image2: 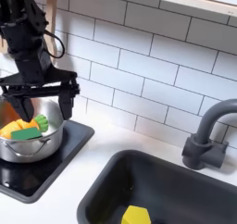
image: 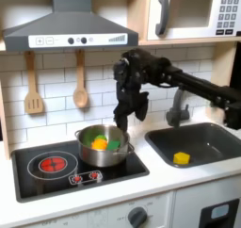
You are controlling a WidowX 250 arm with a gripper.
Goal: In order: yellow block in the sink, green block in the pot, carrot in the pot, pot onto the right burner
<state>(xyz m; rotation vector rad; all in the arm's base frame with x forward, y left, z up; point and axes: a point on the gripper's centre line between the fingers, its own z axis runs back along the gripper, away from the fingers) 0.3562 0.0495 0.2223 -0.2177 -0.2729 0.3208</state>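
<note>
End effector (image2: 40, 85) hangs just above pot (image: 102, 149), fingers spread wide, nothing held. Yellow block (image: 182, 158) already on sink (image: 216, 130) floor. Green block (image: 116, 144) and carrot (image: 99, 141) both lie inside pot; carrot orange with green tip, block plain green cube beside it. I judge placing steps done, slide step in hand. Pot shiny, low-walled, sits on burner at first exterior view's right of cooktop (image: 38, 182); whether that counts as target burner, I cannot tell. Next move: lower, catch rim, push sideways without tipping contents.
</note>
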